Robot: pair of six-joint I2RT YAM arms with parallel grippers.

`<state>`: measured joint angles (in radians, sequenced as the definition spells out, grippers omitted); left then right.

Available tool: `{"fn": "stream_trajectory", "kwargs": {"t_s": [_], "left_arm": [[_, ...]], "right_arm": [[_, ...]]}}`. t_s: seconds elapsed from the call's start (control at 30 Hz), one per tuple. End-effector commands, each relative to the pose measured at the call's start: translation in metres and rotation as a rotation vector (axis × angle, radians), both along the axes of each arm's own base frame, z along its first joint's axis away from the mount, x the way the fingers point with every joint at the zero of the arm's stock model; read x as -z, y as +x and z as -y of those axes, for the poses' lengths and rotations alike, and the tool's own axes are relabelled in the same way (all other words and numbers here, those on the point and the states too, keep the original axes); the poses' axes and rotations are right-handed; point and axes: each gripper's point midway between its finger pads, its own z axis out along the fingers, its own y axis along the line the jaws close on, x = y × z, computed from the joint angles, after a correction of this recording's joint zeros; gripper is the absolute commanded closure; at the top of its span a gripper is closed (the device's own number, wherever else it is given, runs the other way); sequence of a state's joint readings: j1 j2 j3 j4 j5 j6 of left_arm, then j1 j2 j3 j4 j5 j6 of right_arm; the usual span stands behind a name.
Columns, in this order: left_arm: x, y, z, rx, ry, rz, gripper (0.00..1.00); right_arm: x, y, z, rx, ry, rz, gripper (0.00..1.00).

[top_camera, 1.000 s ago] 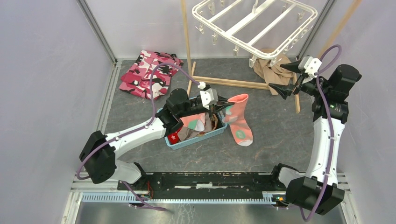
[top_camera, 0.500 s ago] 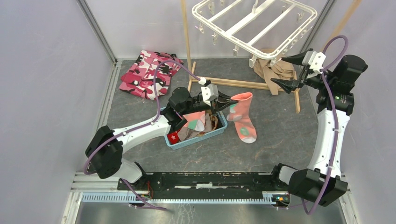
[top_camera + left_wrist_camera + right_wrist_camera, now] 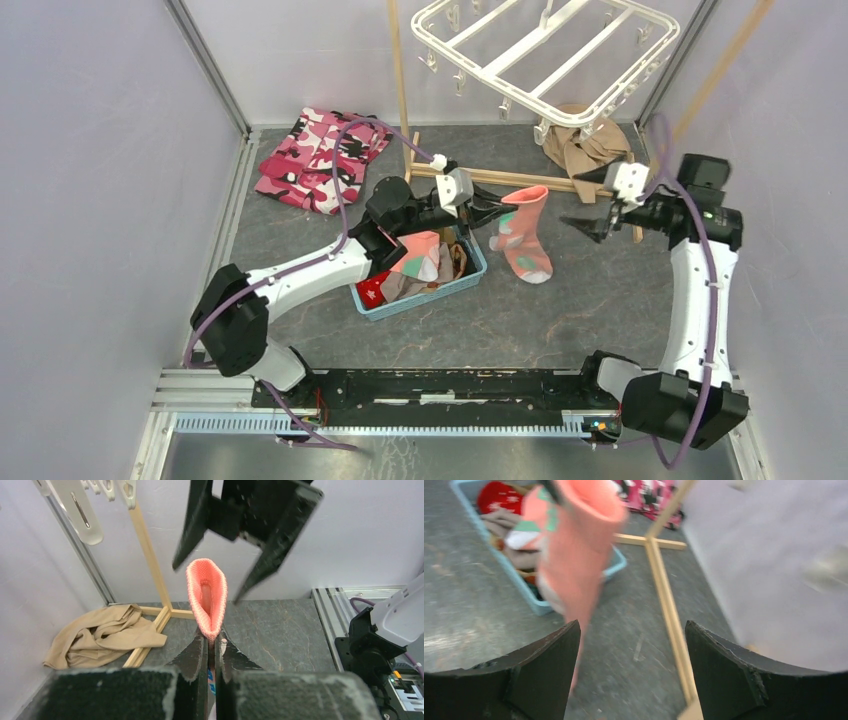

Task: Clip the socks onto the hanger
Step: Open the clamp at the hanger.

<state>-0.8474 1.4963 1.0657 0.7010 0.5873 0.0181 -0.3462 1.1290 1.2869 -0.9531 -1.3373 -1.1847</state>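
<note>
The left gripper, jaws closed, pinches the salmon-pink sock by its cuff beside the blue basket. The sock's long axis hangs toe-down, cuff mouth facing up; the right gripper's jaws are wide and empty. Grey table, white walls.

Salmon-pink sock, cuff up; white hanger high behind.

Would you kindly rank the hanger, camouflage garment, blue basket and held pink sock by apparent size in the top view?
1. hanger, though cropped.
2. camouflage garment and blue basket, about alike.
3. pink sock.
</note>
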Motion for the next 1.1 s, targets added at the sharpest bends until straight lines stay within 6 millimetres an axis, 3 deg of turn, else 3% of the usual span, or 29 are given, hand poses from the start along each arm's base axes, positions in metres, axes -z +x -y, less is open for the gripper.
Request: {"fn": "stream_trajectory", "kwargs": {"t_s": [0.0, 0.1, 0.47, 0.57, 0.73, 1.07], "left_arm": [[-0.028, 0.0, 0.009, 0.049, -0.057, 0.027, 0.98], [-0.031, 0.001, 0.012, 0.061, -0.063, 0.018, 0.98], [-0.024, -0.003, 0.009, 0.064, -0.062, -0.019, 0.98], [-0.02, -0.002, 0.008, 0.055, -0.051, -0.022, 0.98], [-0.013, -0.002, 0.003, 0.028, -0.035, -0.019, 0.98], [0.009, 0.002, -0.019, -0.079, 0.049, 0.001, 0.98]], "right_arm": [[0.026, -0.031, -0.043, -0.174, -0.076, -0.009, 0.19], [0.024, -0.033, -0.053, -0.2, -0.047, -0.014, 0.21], [0.012, -0.03, -0.055, -0.201, -0.025, -0.012, 0.22], [-0.001, -0.023, -0.048, -0.157, -0.032, 0.005, 0.22], [-0.031, -0.013, -0.019, -0.061, 0.055, 0.031, 0.22], [-0.048, -0.035, -0.032, -0.182, 0.041, 0.196, 0.3]]}}
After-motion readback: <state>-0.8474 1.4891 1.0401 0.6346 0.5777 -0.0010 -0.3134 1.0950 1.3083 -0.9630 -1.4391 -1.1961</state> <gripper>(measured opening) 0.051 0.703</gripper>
